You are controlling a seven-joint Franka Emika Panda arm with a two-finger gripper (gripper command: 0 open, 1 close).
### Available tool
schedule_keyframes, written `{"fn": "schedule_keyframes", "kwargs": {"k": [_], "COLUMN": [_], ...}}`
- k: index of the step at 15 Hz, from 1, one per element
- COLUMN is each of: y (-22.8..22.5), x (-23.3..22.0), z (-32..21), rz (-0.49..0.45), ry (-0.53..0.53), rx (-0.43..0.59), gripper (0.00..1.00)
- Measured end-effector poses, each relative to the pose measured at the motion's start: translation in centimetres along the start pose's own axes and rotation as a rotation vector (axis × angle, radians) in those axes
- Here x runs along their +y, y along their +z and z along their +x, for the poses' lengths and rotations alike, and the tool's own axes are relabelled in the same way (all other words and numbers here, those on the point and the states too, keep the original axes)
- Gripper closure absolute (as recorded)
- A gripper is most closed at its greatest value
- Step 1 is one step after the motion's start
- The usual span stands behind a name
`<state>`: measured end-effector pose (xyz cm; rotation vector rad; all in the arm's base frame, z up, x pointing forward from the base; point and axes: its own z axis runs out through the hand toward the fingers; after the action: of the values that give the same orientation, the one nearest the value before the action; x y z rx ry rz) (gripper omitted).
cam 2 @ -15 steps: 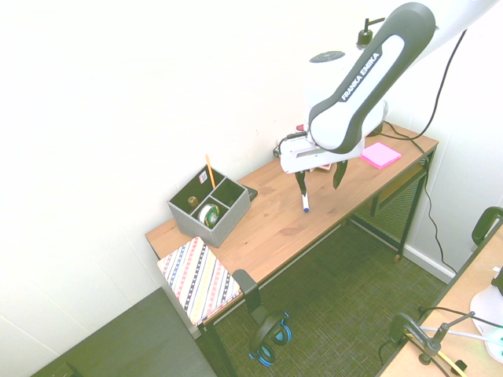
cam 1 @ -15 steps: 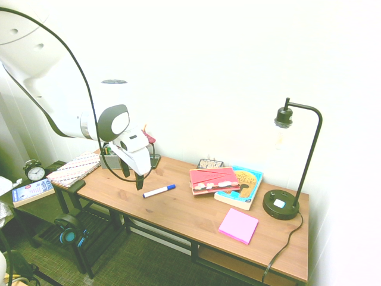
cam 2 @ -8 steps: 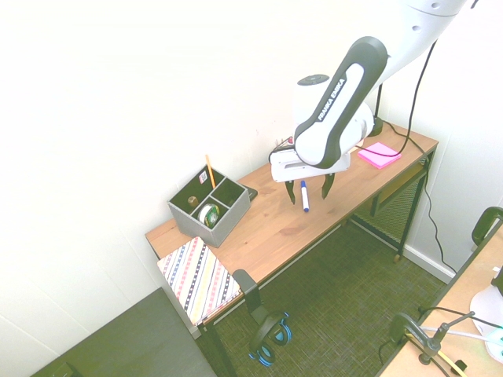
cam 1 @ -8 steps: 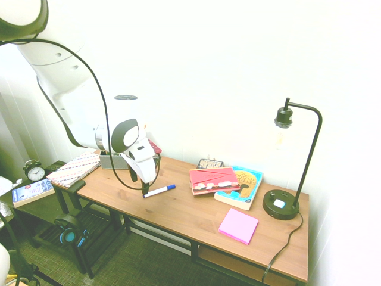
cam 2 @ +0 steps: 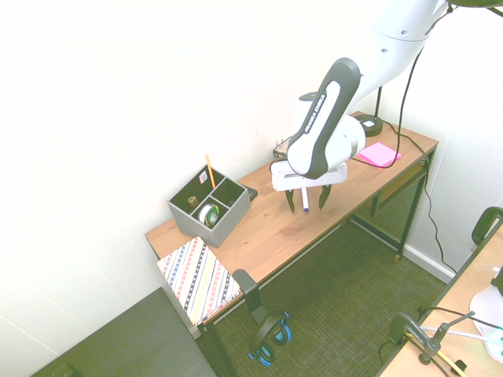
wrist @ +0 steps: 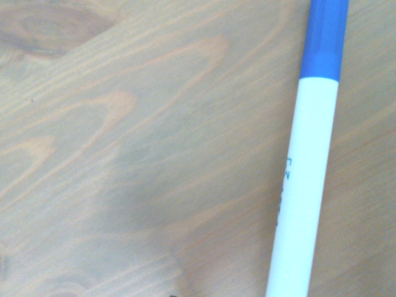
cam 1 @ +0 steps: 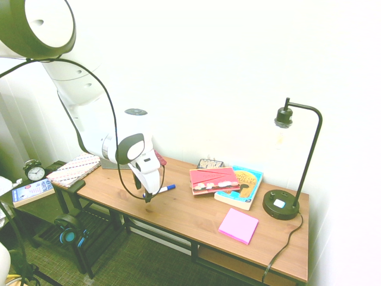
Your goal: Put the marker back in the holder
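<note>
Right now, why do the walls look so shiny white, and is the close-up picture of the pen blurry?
In both exterior views the wall is overexposed, washed out to near white with hardly any shadow. In the wrist view the marker is slightly soft, its small print unreadable, though the wood grain of the desk still shows. A faint dark patch of shadow lies on the wood in that view.
</note>
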<state>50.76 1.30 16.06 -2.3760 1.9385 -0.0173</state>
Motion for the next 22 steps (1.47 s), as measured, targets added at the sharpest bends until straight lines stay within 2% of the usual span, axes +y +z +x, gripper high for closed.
{"fn": "schedule_keyframes", "kwargs": {"k": [22], "y": [0.1], "x": [-0.2], "z": [-1.1], "rz": [0.034], "ry": [-0.026], "rx": [-0.017], "gripper": [1.00]}}
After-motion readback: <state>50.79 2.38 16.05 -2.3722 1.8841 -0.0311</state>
